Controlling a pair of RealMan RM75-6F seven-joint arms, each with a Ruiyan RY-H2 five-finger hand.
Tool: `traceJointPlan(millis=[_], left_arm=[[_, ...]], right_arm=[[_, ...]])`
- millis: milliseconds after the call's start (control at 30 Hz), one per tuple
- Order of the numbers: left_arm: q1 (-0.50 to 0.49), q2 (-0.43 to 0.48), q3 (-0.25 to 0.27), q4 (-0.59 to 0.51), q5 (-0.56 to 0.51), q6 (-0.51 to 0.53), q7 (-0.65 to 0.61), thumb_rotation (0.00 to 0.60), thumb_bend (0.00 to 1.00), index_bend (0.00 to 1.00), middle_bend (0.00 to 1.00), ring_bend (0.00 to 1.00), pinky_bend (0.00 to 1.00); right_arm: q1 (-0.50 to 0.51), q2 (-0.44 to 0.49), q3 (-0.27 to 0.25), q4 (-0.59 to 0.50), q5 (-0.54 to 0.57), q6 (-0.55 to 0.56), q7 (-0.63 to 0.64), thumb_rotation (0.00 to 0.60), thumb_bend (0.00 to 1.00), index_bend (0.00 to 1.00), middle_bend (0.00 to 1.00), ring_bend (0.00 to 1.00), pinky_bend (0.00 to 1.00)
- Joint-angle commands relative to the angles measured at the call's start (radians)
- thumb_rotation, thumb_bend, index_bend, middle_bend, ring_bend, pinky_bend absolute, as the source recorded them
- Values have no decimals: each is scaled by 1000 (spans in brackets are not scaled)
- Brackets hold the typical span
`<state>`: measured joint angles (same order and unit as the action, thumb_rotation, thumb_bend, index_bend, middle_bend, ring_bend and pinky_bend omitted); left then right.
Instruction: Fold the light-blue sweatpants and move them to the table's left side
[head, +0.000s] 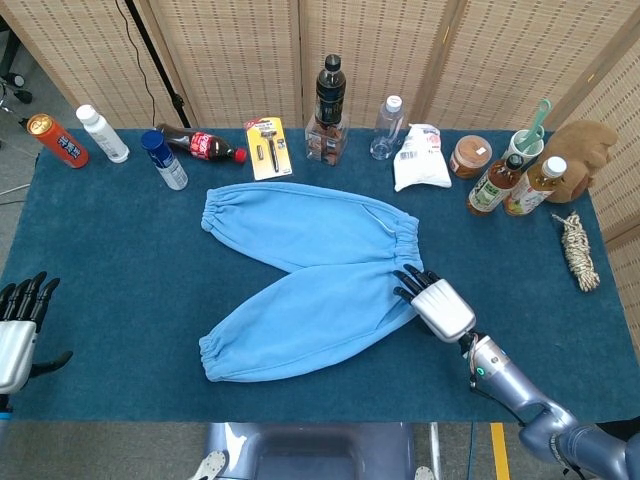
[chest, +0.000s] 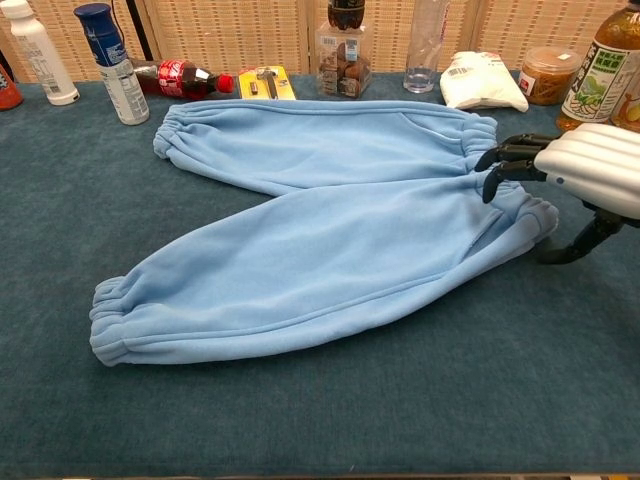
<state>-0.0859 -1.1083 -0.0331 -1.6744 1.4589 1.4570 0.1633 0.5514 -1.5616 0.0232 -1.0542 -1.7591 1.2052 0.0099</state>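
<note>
The light-blue sweatpants (head: 305, 270) (chest: 330, 230) lie flat in the middle of the blue table, legs spread in a V pointing left, waistband on the right. My right hand (head: 432, 300) (chest: 580, 172) hovers at the waistband's near end, palm down. Its dark fingertips (chest: 497, 158) bend down over the elastic and the thumb hangs below; nothing is held. My left hand (head: 18, 325) shows only in the head view, at the table's front left edge. It is empty with fingers apart, far from the pants.
Along the back edge stand a can (head: 56, 139), white bottle (head: 102, 132), blue-capped bottle (head: 163, 159), lying cola bottle (head: 203, 146), razor pack (head: 266, 146), jar and dark bottle (head: 329, 105), clear bottle (head: 386, 127), white bag (head: 420, 158). Tea bottles (head: 492, 184) and a rope bundle (head: 579, 250) sit right.
</note>
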Motion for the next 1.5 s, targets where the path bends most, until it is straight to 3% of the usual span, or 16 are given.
traceJointPlan(millis=[33,233,400,533,667,867,933,1133,1500], left_arm=[[-1,-1,0,0,-1,-1,1,600,0,0,0,0,0],[-3,-3,1,0,-2,-6,5,600,0,0,0,0,0],[-5,-3,6,-3,5,-10,8,600,0,0,0,0,0],[-6,-5,8,-3,9,-10,11,600,0,0,0,0,0],[-11,-9,18,-5,32,-14,14,600,0,0,0,0,0],[-43,-52,52,43,207,12,-23,600,0,0,0,0,0],[-84,-83,78,51,310,-14,-6,600,0,0,0,0,0],[-171,-103,129,24,406,-155,25,600,0,0,0,0,0],[-236,-200,137,41,415,-257,67,600,0,0,0,0,0]], right_arm=[[10,-23,-9,37,-3,7,32,600,105,368,223,189,363],[17,-53,-19,94,-14,47,93,600,369,485,341,315,469],[28,-76,-29,141,-19,65,142,600,481,600,452,428,600],[34,-94,-36,177,-24,84,174,600,570,634,483,471,648],[42,-108,-45,211,-22,86,200,600,602,645,511,506,686],[51,-95,-45,195,-19,104,211,600,624,651,535,527,707],[55,-84,-39,170,-8,97,203,600,627,652,537,528,707],[56,-64,-35,115,19,75,178,600,635,652,537,528,707],[55,-31,-24,48,55,53,143,600,639,652,537,528,707]])
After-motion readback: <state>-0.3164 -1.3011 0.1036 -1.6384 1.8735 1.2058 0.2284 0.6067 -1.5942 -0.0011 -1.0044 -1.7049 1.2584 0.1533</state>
